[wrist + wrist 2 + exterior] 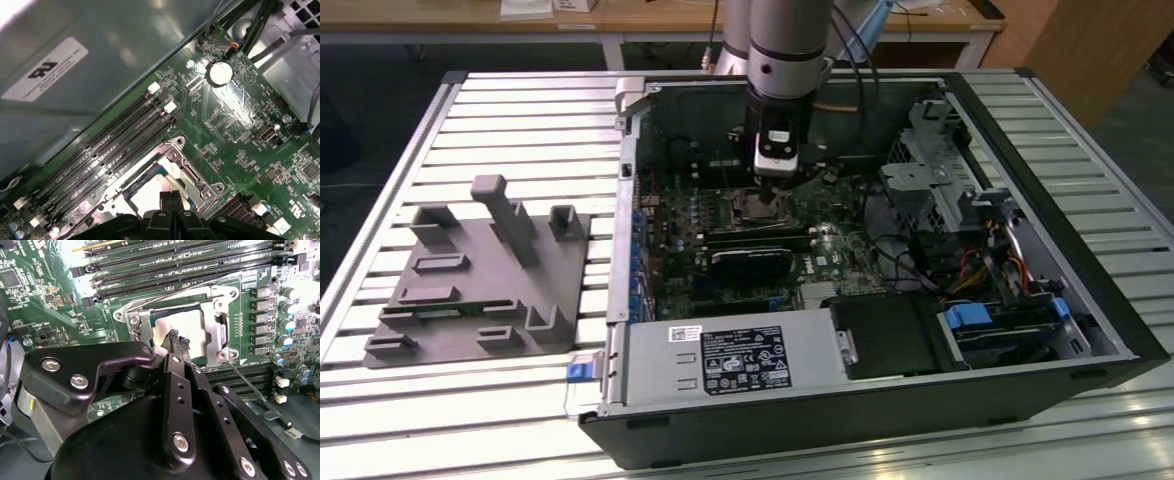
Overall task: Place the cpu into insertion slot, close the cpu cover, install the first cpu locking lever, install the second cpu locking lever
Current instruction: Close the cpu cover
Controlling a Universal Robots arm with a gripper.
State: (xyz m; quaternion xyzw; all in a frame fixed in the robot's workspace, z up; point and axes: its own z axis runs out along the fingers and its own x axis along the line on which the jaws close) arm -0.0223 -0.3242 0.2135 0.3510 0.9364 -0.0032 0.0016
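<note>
Records the cpu (161, 329) lying flat in the insertion slot (192, 315), near the middle of the motherboard (854, 250), with the cpu cover (220, 335) apparently down around its pale face, presumably to pin the chip for locking. Notes the gripper (178, 341) poised right over it, jaws drawn together with nothing between them, tips at or just above the chip, contact undetermined. Observes a thin wire lever (250, 386) jutting loose from the cover's corner, memory slots (190, 265) just beside the socket, and case walls (630, 200) hemming in the arm.
</note>
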